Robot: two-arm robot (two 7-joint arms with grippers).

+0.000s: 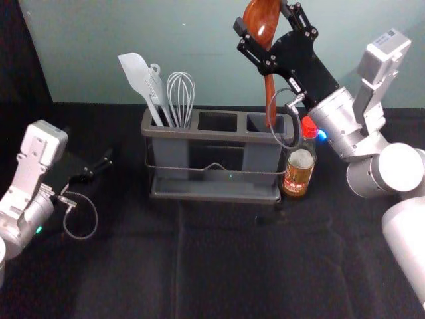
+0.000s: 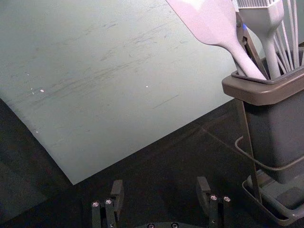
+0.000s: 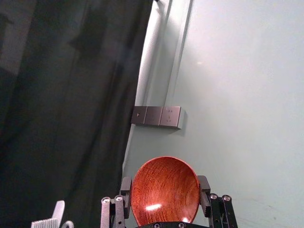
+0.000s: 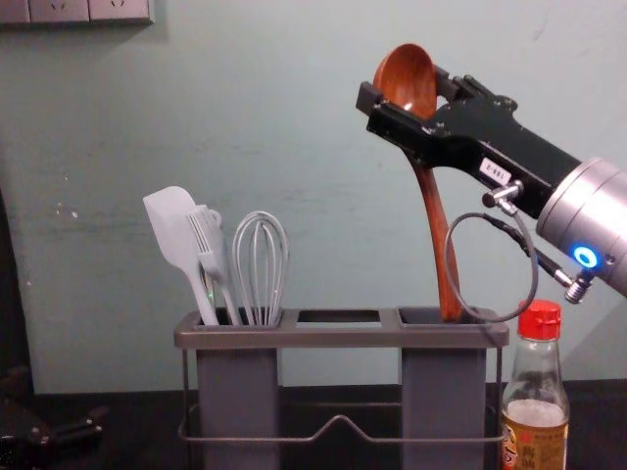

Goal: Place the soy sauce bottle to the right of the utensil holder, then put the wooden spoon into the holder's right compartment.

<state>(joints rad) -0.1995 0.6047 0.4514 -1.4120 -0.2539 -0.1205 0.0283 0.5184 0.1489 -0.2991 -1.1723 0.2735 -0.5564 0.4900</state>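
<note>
Right jaws hold the spoon (image 4: 407, 80) bowl-up at the right compartment (image 4: 443, 392)

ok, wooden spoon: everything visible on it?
The wooden spoon is glossy reddish-brown with visible grain: a rounded bowl on a long slim handle. Bowl up, leaning slightly, its handle end is at the mouth of the right compartment of the utensil holder. The right gripper holds it by the bowl, a finger on each side.

Glossy red-brown with darker grain on the wooden spoon (image 3: 164, 190); bright red on the cap of the soy sauce bottle (image 4: 540, 322); grey-brown on the utensil holder's rim (image 4: 343, 338); pale grey on the spatula (image 4: 171, 225); black on the surface (image 1: 219, 266) and right gripper (image 4: 405, 89).
</note>
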